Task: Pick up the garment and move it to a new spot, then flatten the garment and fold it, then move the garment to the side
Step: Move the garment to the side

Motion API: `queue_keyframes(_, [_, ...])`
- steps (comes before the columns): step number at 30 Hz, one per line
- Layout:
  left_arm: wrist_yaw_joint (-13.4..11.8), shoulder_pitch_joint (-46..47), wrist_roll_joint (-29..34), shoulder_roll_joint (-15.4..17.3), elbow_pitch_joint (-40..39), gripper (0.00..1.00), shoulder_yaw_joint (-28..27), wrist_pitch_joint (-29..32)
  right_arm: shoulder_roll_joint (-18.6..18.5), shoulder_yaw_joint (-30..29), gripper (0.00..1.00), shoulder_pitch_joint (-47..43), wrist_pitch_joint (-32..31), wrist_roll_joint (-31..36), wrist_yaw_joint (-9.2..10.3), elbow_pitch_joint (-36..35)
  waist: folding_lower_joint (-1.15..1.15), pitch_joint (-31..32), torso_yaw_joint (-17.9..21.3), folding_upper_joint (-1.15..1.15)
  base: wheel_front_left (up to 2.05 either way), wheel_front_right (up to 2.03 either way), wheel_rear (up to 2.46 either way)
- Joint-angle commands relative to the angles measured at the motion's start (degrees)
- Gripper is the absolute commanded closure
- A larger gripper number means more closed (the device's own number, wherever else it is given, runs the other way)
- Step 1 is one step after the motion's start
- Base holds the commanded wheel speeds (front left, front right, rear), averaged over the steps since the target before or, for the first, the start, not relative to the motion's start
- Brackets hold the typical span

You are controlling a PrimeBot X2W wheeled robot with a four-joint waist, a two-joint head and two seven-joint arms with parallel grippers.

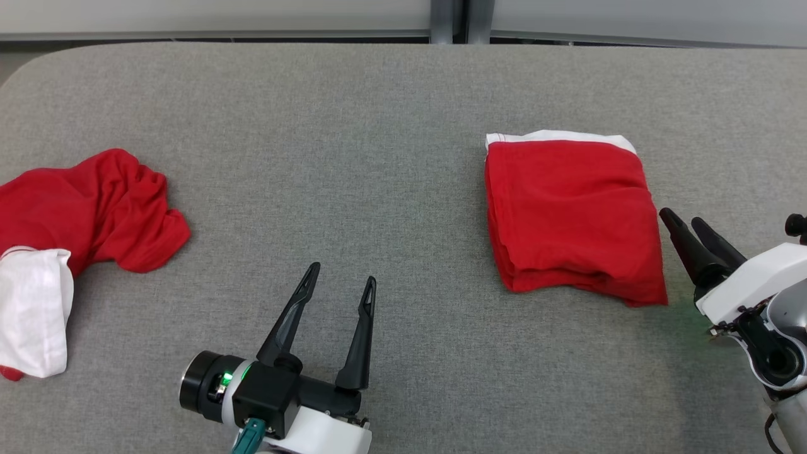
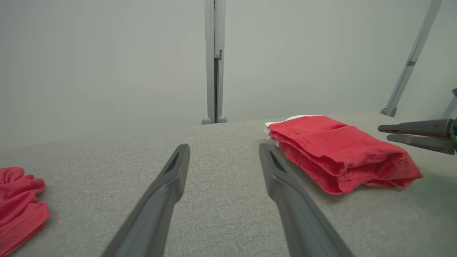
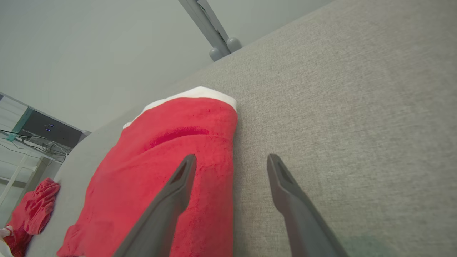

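Head view: the folded garment [image 1: 570, 217] lies just left of the right gripper [image 1: 681, 218], its 2 fingers slightly apart, empty. The left gripper [image 1: 342, 275] hangs spread wide, the garment ahead to its right.

Left wrist view: the layers gape at the near edge.

Right wrist view: 1 finger is over the garment's edge, 1 over the table [image 3: 357, 107]. Pinching only the top layer would likely peel the fold open.
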State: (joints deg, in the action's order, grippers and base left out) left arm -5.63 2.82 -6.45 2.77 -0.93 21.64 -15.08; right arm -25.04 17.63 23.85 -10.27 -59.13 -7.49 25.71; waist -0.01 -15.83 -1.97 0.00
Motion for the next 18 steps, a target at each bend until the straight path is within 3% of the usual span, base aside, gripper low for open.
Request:
queue_keyframes(1, [-0.37,1.00,-0.14,0.23,0.14,0.00,0.00,-0.11,-0.44,0.67,0.00,0.46,-0.72,-1.17,0.00,-0.48,0.01,-1.51,-0.81,0.00,0.00,0.00,0.00])
queue_keyframes(5, [-0.53,1.98,-0.27,0.20,0.27,0.00,0.19,-0.12,-1.34,2.22,0.02,1.04,-1.54,-3.71,0.00,-0.77,0.01,-2.92,-0.85,0.00,0.00,0.00,0.00])
queue_keyframes(6, [-0.56,2.20,-0.31,0.21,0.28,0.00,0.27,-0.12,-1.30,2.69,0.15,1.21,-1.74,-4.28,0.00,-0.86,0.01,-3.25,-0.83,0.00,0.00,0.00,0.00])
queue_keyframes(8, [-0.57,2.92,-0.35,0.22,0.18,0.00,0.40,-0.11,-1.55,3.49,0.58,1.90,-1.86,-5.25,0.00,-1.14,0.01,-4.00,-0.82,0.00,0.00,0.00,0.00])
queue_keyframes(9, [-0.57,2.92,-0.35,0.22,0.18,0.00,0.40,-0.11,-1.55,3.49,0.58,1.90,-1.86,-5.25,0.00,-1.14,0.01,-4.00,-0.82,0.00,0.00,0.00,0.00])
queue_keyframes(10, [-0.59,3.21,-0.35,0.22,0.13,0.00,0.47,-0.12,-1.78,4.07,0.85,2.26,-1.91,-5.60,0.00,-1.59,0.01,-4.37,-0.82,0.00,0.00,0.00,0.00])
queue_keyframes(11, [-0.61,3.51,-0.32,0.22,0.08,0.00,0.53,-0.12,-2.14,4.58,1.00,2.59,-1.58,-5.79,0.00,-2.12,0.01,-4.82,-0.81,0.00,0.00,0.00,0.00])
queue_keyframes(18, [0.14,5.43,0.61,0.20,-0.72,0.00,0.06,-0.11,-8.58,7.95,1.00,5.10,3.99,-0.80,0.00,-4.63,0.01,-8.61,0.66,0.00,0.00,0.00,0.00])
